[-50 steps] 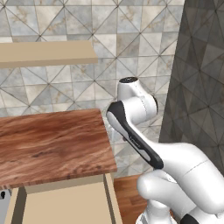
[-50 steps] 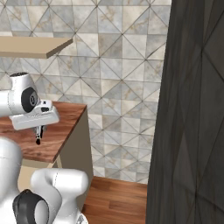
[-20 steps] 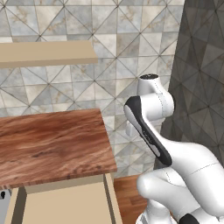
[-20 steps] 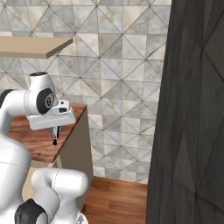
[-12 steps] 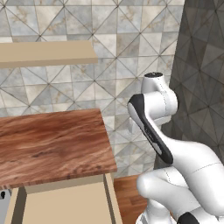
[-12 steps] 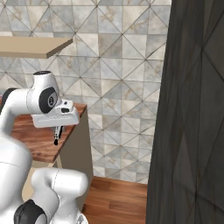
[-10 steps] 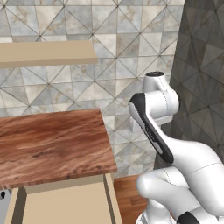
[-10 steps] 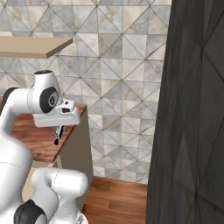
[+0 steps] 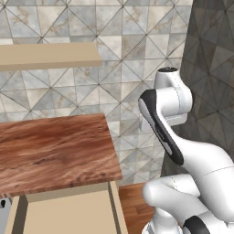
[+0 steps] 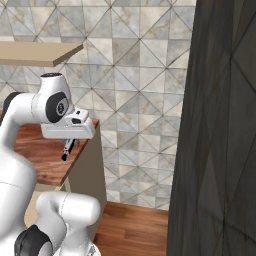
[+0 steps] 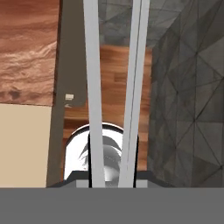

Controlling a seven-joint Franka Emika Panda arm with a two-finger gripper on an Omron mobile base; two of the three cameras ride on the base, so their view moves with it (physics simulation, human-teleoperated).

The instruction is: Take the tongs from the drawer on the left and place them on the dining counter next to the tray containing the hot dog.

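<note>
My gripper point(image 11: 113, 175) is shut on the tongs point(image 11: 92, 65). Their two slim silver arms run from between my fingertips up to the top of the hand view. In the right base view the gripper point(image 10: 67, 148) hangs under the white hand, just off the end of a reddish-brown wood-grain counter top point(image 10: 42, 155). That counter top point(image 9: 50, 151) lies to the left of the arm in the left base view. Wooden floor lies under the tongs in the hand view. The open drawer is under the counter top; the tray and the hot dog are out of view.
A dark stone-patterned wall point(image 10: 220, 130) stands close on the right. A tiled wall point(image 9: 123, 68) with a beige shelf point(image 9: 45, 55) is behind the counter. A beige cabinet side point(image 9: 68, 215) sits under the counter's end.
The arm has swung to the right, carrying the hand and the tongs from over the counter top to just past its end, towards the dark wall.
</note>
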